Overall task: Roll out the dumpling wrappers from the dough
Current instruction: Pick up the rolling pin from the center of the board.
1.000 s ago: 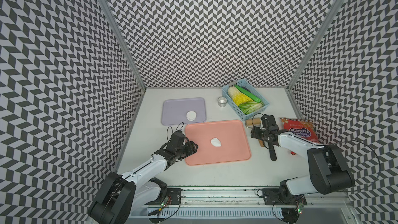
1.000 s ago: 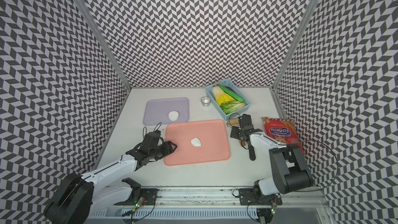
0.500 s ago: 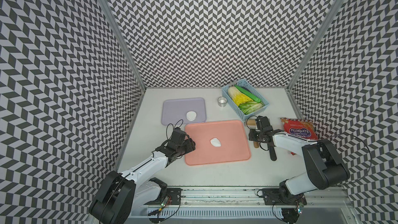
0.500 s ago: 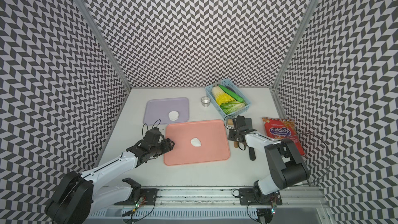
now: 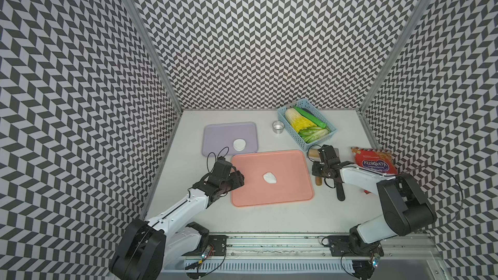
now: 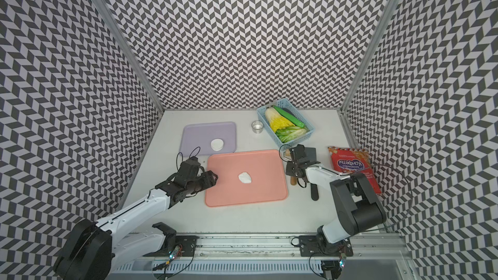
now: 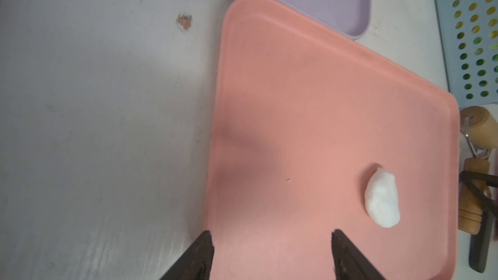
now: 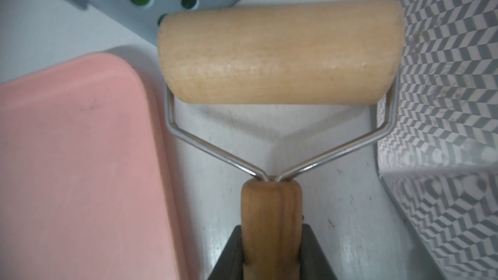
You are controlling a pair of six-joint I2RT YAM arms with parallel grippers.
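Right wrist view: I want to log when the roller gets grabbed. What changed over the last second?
The right gripper slid a little toward the pink tray and closed its jaws on the handle of the wooden roller, which swung a little the same way. The left gripper barely shifted, jaws open. The dough and the dumpling wrappers stayed put.

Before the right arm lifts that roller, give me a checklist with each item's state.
1. Right jaws on dough roller handle, no gap visible: ok.
2. Roller barrel clear of blue basket: cannot tell, they sit close.
3. Dough lump on pink tray, uncovered: ok.
4. Left jaws open, empty, short of the dough: ok.
5. Dumpling wrappers on purple tray, likely outside the rolling path: ok.
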